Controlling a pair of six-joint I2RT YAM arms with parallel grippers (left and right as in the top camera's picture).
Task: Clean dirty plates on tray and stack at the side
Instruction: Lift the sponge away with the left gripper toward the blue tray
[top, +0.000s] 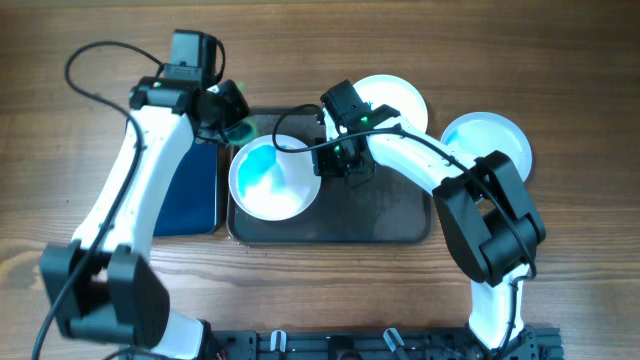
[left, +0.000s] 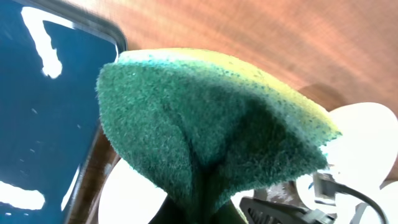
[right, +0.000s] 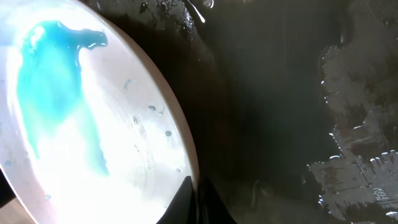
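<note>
Dirty plate (top: 272, 180), pooled with blue liquid (right: 56, 99), lies in the dark tray (top: 385, 215); one clean plate and one with blue on it sit beside it. The right gripper (top: 330, 168) pinches the dirty plate's rim, and the left gripper (top: 232, 118) clamps one green sponge (left: 205, 130).

The table (top: 560, 60) is matt grained wood, the plate (top: 262, 180) glossy white, the sponge (left: 205, 130) rough green fibre.
</note>
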